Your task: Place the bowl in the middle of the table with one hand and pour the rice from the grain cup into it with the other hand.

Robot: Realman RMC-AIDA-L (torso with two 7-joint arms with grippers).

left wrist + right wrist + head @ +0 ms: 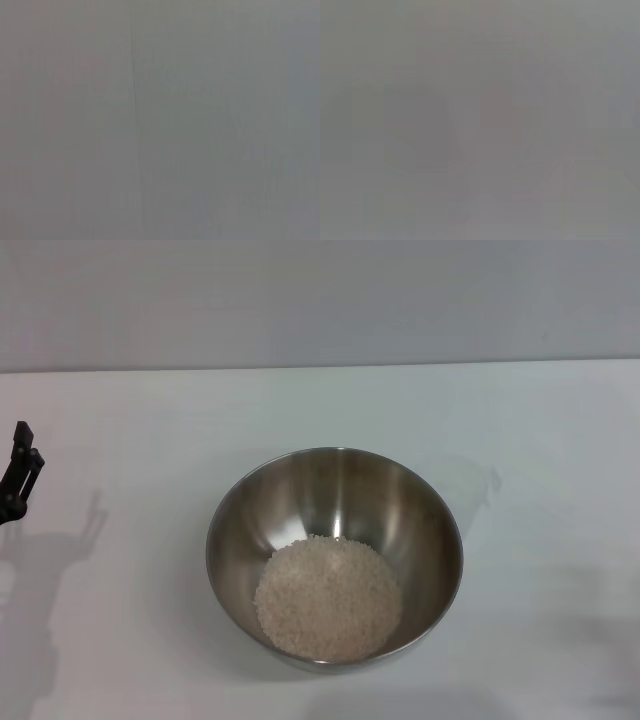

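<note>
The steel bowl [334,490] stands on the white table [120,640], a little in front of the middle. The rice [328,597] lies as a pale heap in the bowl's bottom, toward the near side. A faint translucent shape [481,485] by the bowl's far right rim may be the grain cup; I cannot tell for sure. My left gripper [20,472] shows only as a black tip at the far left edge, well away from the bowl, with nothing seen in it. My right gripper is out of view. Both wrist views show only plain grey.
The table's far edge [320,366] meets a plain grey wall. The left arm's shadow [40,570] falls on the table at the front left.
</note>
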